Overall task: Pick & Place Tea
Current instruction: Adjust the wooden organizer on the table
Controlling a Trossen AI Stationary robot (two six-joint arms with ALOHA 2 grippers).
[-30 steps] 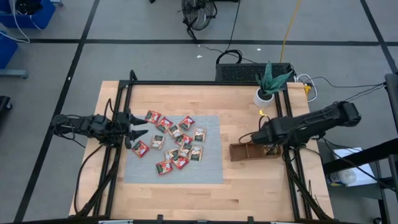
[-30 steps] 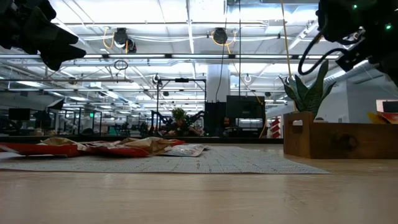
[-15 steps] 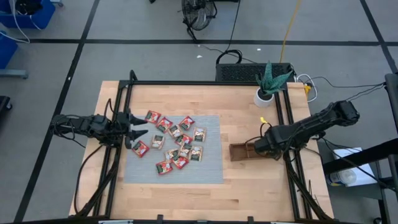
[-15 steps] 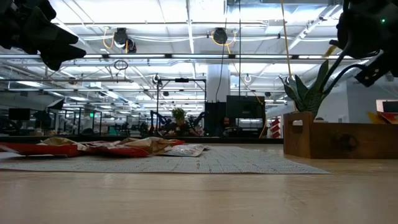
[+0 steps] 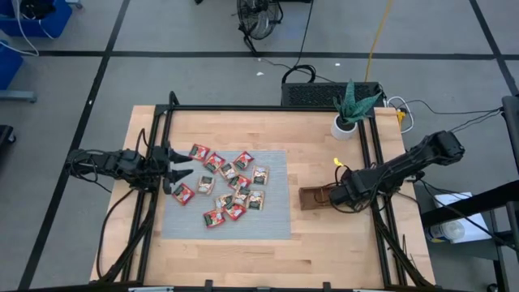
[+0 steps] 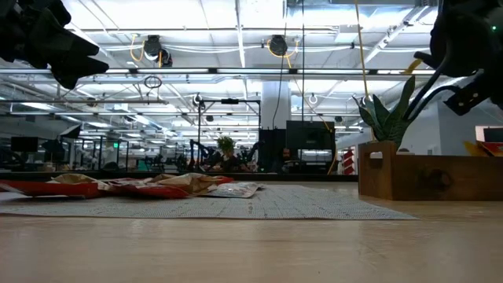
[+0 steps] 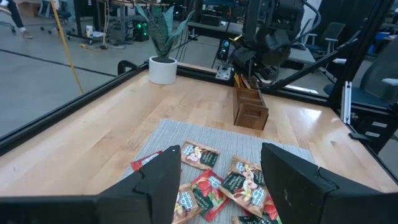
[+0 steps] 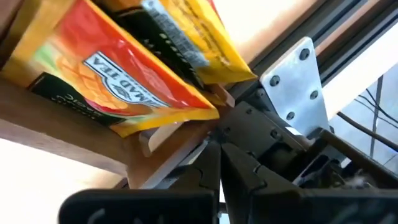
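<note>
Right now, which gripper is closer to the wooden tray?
Right. The right gripper is at the wooden tray, fingers shut. The left gripper hovers open across the table by the tea sachets.

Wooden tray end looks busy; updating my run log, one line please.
right gripper: shut, over brown wooden tray | left gripper: open, beside red-green tea sachets on grey mat

Red, white and green tea sachets [image 5: 227,188] on grey mat [image 5: 276,219]; brown tray [image 5: 311,198].
</note>
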